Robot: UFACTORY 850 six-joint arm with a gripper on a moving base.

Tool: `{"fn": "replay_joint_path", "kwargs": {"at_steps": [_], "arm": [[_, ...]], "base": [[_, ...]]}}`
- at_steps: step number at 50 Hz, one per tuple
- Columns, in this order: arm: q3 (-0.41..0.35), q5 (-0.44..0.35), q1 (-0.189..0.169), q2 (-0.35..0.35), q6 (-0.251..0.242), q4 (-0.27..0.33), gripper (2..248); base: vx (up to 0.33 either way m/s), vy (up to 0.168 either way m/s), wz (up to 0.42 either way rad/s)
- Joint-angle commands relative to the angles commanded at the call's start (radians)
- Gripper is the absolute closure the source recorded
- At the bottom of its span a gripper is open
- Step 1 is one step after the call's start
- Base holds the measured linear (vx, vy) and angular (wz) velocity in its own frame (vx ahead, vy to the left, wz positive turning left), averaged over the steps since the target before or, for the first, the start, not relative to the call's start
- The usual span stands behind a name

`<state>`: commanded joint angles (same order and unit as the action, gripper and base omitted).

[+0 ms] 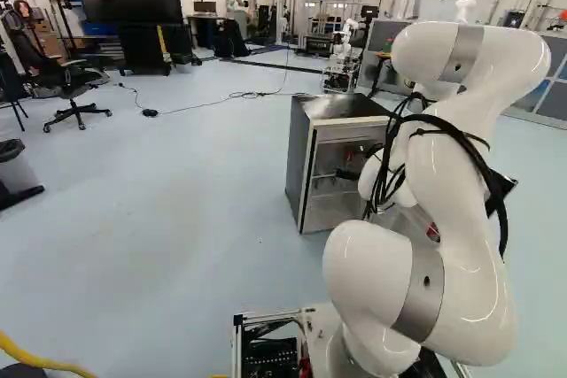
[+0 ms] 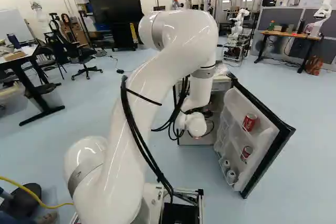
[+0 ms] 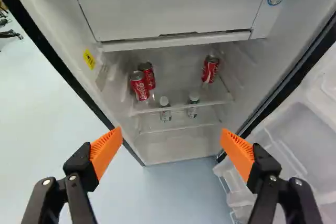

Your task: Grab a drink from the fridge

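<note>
The gripper (image 1: 347, 174) is at the fridge's open front in the left base view, partly hidden by the arm. In the wrist view the gripper (image 3: 171, 134) stands wide open, nothing between its orange pads. Ahead of it, inside the fridge (image 3: 167, 149), two red cans, one in front (image 3: 140, 86) and one behind (image 3: 150, 75), stand close together on the shelf. Another red can (image 3: 210, 70) stands apart on that shelf. Two clear bottles, one (image 3: 165, 110) and another (image 3: 193, 105), show around the shelf's front edge. The door (image 2: 268, 135) stands open, holding a red can (image 2: 249, 122).
More cans sit in the door, one red and white (image 2: 246, 153) and a silver one (image 2: 231, 176) lower down. The door reaches out beside the arm. A closed compartment (image 3: 168, 6) fills the fridge's top. Farther off are a desk (image 2: 291, 34) and another robot (image 2: 240, 22).
</note>
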<state>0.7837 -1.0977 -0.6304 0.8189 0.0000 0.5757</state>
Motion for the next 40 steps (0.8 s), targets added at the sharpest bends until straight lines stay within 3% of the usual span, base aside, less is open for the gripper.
{"fn": "replay_joint_path", "kwargs": {"at_steps": [17, 40], "arm": [[0.091, 0.0, -0.013, 0.09, 0.0, 0.028, 3], [0.211, 0.0, -0.031, 0.199, 0.0, 0.114, 3]], "base": [[0.0, 0.0, 0.0], [0.0, 0.0, 0.0]]}}
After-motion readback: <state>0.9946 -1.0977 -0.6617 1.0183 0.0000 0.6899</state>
